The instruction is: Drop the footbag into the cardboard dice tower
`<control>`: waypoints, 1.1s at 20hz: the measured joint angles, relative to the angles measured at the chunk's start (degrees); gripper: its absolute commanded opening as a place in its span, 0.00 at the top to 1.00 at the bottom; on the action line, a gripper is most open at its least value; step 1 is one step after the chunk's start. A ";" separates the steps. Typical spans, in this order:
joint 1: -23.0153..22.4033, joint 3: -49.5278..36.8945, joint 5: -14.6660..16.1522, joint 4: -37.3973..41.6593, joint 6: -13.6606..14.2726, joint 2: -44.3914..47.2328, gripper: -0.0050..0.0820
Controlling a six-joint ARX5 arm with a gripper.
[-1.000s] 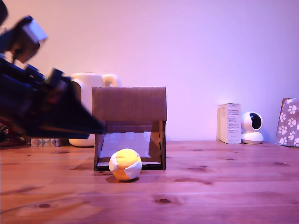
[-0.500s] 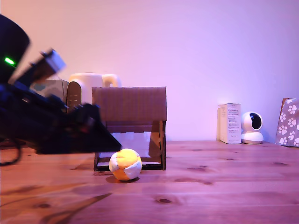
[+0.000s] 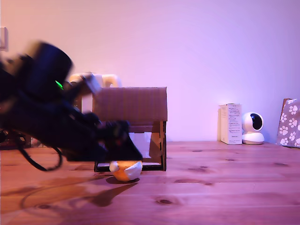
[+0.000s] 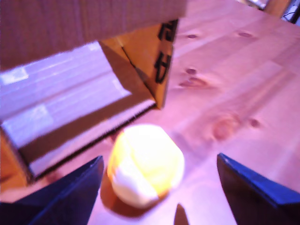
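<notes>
Your tool [image 4: 159,187]: fingers spread wide, one either side of the footbag [image 4: 146,164], not touching it. Footbag: lay on the wooden table [image 3: 225,178], just before the lower opening of the cardboard dice tower [image 3: 133,104]. Ramp: pale, sloped, visible inside.

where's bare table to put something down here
Broadest free patch: the wooden table on the exterior view's right, between the brown cardboard dice tower and the white carton beside the small round white camera. The front strip is bare too. Crowded: around the orange-yellow-white footbag, where the open tool straddles it.
</notes>
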 measured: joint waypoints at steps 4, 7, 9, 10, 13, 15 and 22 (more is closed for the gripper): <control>0.00 2.80 -0.02 -4.74 0.00 1.27 0.96; 0.00 3.89 1.27 -6.56 0.00 0.76 0.96; -0.11 3.85 3.28 -10.08 -0.02 -1.51 0.96; -0.15 3.85 4.13 -11.76 -0.02 -3.04 0.96; -0.37 3.85 5.44 -16.04 -0.02 -9.68 0.96; -0.37 3.87 6.34 -18.73 -0.02 -13.46 0.96; -0.37 3.87 6.73 -26.88 -0.07 -25.14 0.96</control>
